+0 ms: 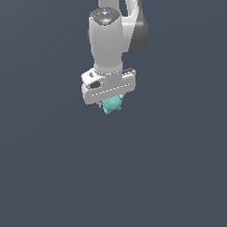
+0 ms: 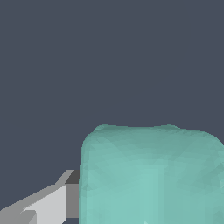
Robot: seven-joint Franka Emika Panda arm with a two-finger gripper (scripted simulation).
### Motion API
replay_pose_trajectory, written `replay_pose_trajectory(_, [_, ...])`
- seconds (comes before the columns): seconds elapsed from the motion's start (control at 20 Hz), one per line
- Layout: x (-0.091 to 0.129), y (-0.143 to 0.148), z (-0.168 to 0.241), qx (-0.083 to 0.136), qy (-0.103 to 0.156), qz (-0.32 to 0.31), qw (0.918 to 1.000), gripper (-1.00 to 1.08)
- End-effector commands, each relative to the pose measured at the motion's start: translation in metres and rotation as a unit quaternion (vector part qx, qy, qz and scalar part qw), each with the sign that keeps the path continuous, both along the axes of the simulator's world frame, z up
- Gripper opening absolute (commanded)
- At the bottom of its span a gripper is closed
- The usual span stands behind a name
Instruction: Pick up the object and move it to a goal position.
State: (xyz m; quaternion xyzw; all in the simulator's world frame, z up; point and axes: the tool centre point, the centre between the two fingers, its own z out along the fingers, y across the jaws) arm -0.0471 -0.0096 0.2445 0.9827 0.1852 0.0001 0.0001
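My claw (image 1: 113,102) hangs straight down from the wrist, and the lump (image 1: 111,104) sits right under its palm, tucked up between the fingers. In the exterior view only its lower part peeks out below the white hand; the fingers themselves are mostly hidden behind the hand and the lump, so I cannot read the gap directly. In the wrist view the lump (image 2: 151,175) looms very close to the lens, and one grey-and-white finger (image 2: 52,203) lies hard against its side. I see no second finger there, the lump covering that side. From the one finger touching it, I judge my claw closed on it, narrowed to about the lump's own width.

So the lump lies in no direction from my claw: it is inside it, just below the palm, centred between the tips. Its long axis I cannot fix. In the wrist view it reads as a broad rounded block, the pinched middle not visible.

No goal marker shows in either view, only a plain dark backdrop, so which way I must carry it cannot be told from here. The risk, I judge, is slip on the curved sides.
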Motion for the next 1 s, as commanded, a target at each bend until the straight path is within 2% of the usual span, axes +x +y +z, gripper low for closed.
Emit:
replay_pose_trajectory(0.0, [-0.008, -0.003, 0.030, 0.000, 0.000, 0.000, 1.0000, -1.00])
replay_pose_trajectory(0.5, [-0.032, -0.013, 0.130, 0.001, 0.000, 0.000, 1.0000, -1.00])
replay_pose_trajectory(0.95, [-0.040, -0.018, 0.177, 0.000, 0.000, 0.000, 1.0000, -1.00])
